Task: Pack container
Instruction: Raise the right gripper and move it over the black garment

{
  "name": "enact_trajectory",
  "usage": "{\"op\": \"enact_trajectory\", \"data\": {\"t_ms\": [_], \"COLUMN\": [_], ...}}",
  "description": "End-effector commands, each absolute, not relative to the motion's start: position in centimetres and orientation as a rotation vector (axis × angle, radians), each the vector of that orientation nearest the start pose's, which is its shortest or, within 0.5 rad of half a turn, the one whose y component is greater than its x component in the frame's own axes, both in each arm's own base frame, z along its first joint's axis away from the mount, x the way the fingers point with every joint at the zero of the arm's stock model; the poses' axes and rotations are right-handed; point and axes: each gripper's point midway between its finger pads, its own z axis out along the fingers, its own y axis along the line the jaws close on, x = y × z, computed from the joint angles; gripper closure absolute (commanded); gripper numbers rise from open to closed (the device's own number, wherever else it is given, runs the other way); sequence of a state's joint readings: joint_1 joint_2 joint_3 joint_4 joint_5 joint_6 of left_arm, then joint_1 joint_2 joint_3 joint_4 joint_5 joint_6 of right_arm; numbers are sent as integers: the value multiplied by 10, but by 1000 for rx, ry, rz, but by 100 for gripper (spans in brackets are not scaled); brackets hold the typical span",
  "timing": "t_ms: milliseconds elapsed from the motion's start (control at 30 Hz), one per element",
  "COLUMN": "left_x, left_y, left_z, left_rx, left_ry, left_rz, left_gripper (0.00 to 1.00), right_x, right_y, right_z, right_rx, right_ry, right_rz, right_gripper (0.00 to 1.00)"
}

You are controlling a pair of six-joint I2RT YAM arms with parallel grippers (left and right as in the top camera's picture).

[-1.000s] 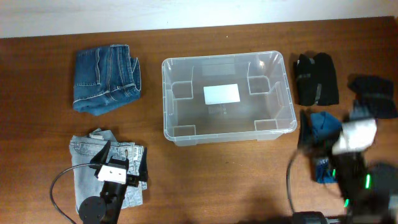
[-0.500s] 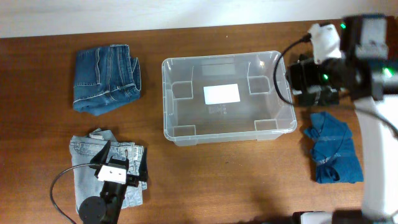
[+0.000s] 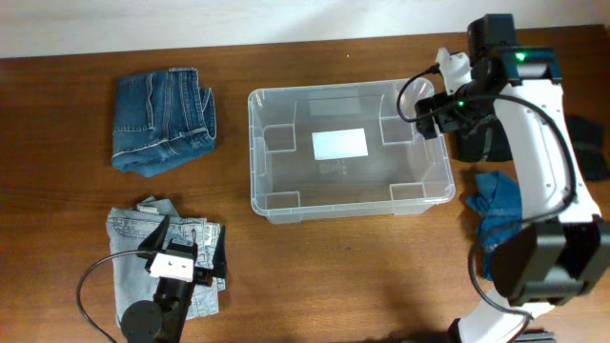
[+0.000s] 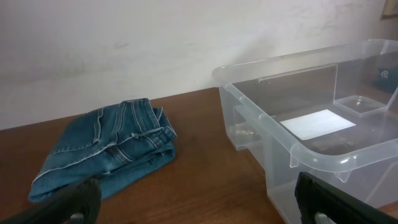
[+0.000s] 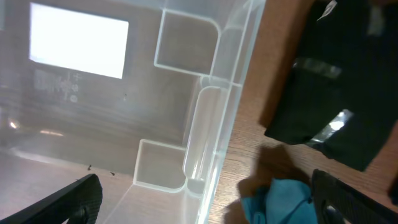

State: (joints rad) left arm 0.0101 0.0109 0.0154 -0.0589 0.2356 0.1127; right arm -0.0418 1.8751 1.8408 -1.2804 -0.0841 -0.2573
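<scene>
The clear container (image 3: 348, 152) stands empty mid-table, its white label (image 3: 340, 144) showing on the base. My right gripper (image 3: 443, 112) hovers open above its right rim. In the right wrist view the right gripper (image 5: 208, 205) straddles the container's rim (image 5: 230, 118), with nothing between the fingers. My left gripper (image 3: 186, 250) is open at the front left, over the light folded jeans (image 3: 133, 243). The left wrist view has the left gripper (image 4: 199, 208) open above bare wood, facing the container (image 4: 273, 134).
Dark blue folded jeans (image 3: 162, 119) lie at the back left. Right of the container lie a black garment (image 3: 486, 133), a blue garment (image 3: 496, 205) and another dark garment (image 3: 591, 152) at the edge. A pale wall (image 4: 155, 43) runs along the table's far side.
My right arm has swung from the front right up to the back right and now reaches over the container's right rim. The left arm has not moved.
</scene>
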Motion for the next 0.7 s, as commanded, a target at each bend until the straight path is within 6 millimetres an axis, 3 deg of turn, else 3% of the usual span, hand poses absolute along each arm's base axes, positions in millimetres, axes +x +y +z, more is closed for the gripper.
{"op": "enact_trajectory", "data": {"t_ms": [0, 100, 333, 667], "left_x": [242, 242, 242, 242], "left_y": [-37, -37, -37, -37], "left_z": [162, 162, 162, 162], "left_rx": [275, 275, 275, 275], "left_ry": [1602, 1602, 1602, 1602], "left_rz": [-84, -84, -84, -84], "left_gripper": [1, 1, 1, 1], "right_x": [412, 411, 411, 411], "right_y": [3, 3, 3, 3], "right_z": [171, 160, 143, 136], "right_rx": [-315, -277, -173, -170], "right_ry": [2885, 2923, 2978, 2997], "right_rz": [100, 112, 131, 134], "right_gripper": [4, 9, 34, 34]}}
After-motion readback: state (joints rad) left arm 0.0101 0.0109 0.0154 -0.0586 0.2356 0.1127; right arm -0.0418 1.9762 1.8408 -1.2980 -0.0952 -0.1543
